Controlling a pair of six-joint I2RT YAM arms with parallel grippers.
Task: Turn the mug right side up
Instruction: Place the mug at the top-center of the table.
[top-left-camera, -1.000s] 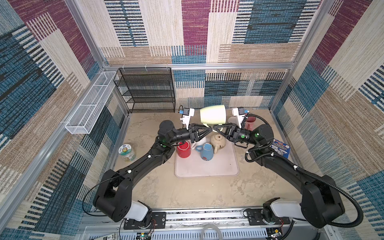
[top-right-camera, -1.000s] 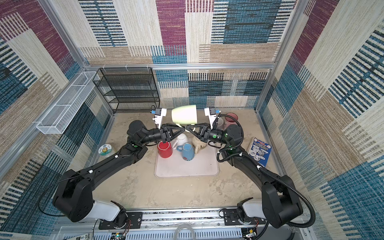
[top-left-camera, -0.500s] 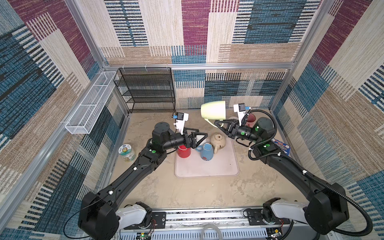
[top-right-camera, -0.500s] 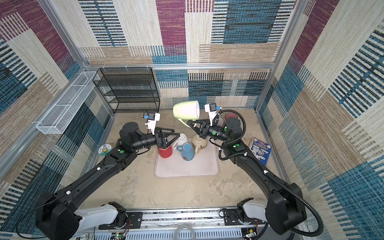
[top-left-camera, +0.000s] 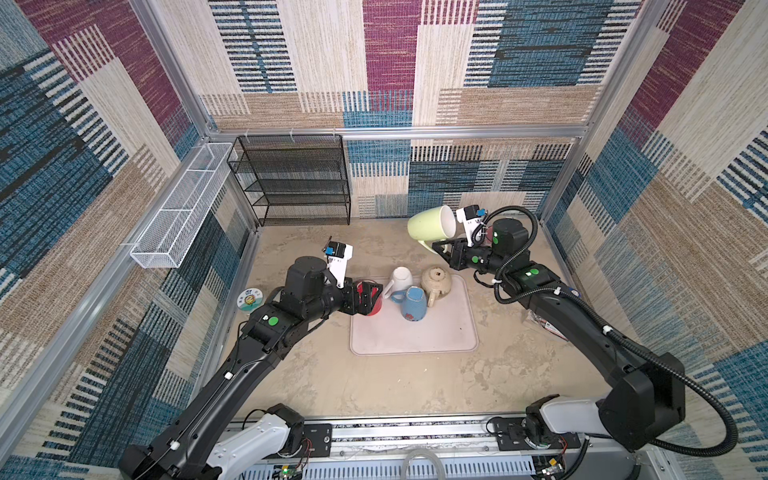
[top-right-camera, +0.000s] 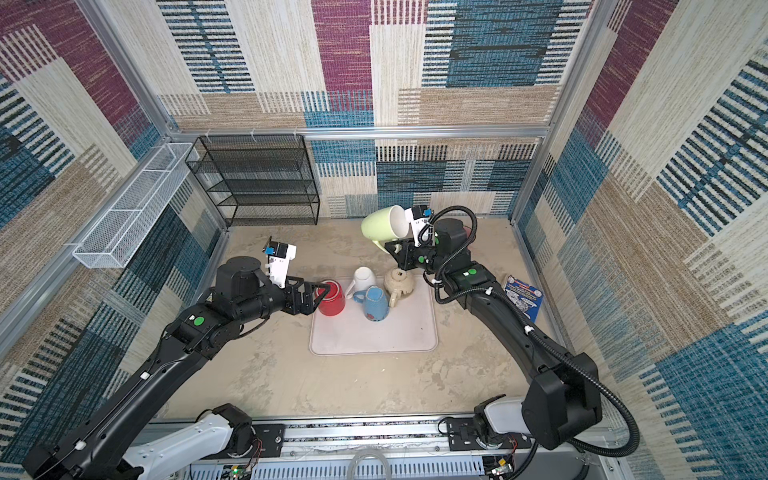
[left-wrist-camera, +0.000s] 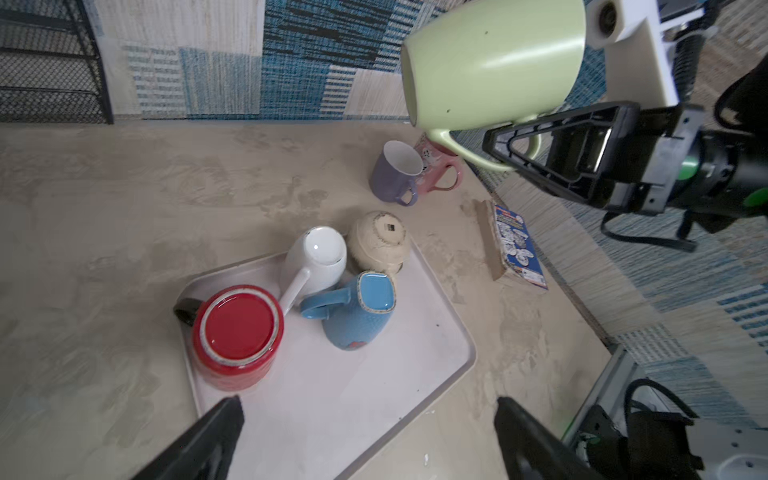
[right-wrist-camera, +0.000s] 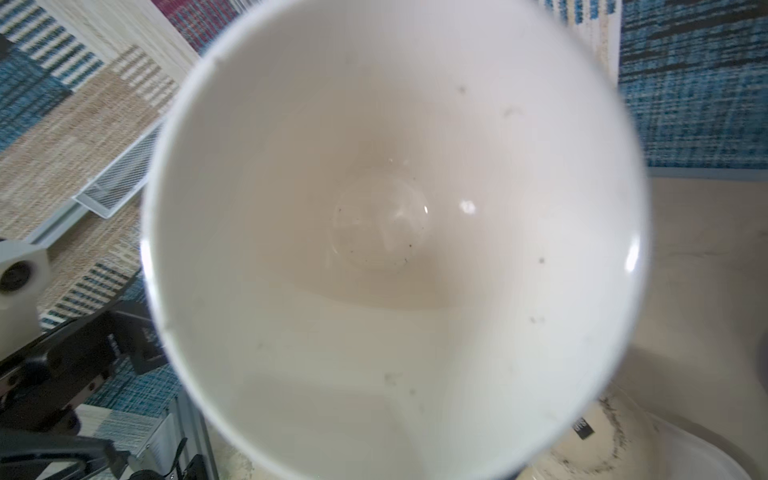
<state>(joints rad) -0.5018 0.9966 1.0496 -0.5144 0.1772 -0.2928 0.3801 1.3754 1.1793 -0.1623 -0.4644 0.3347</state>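
1. Pale-green glazed mug (top-left-camera: 430, 224) hangs in the air at about 1 o'clock from the tray (top-left-camera: 415, 340). It lies on its side, with its white mouth turned toward the right arm's wrist.
2. The right gripper (top-left-camera: 444, 249) is pinched on the handle loop under the mug's body. The left gripper (top-left-camera: 368, 297) is spread wide and empty at the tray's 9 o'clock edge, beside a red mug (top-right-camera: 332, 299).
3. The mug looks like stiff ceramic, fairly heavy, slick and brittle if dropped. Held by the handle alone, the body may swivel in the pinch. The handle remains the surest hold, and the rim wall is second best.
4. The table (top-left-camera: 374, 386) is hard, flat, mottled beige. Its open stretch lies at 6 o'clock from the tray, whose far half is crowded with bottom-up cups.
5. Woven-pattern walls close in on three sides, with a black wire rack (top-left-camera: 295, 178) at 11 o'clock and a white wire basket (top-left-camera: 178, 216) at 10 o'clock.
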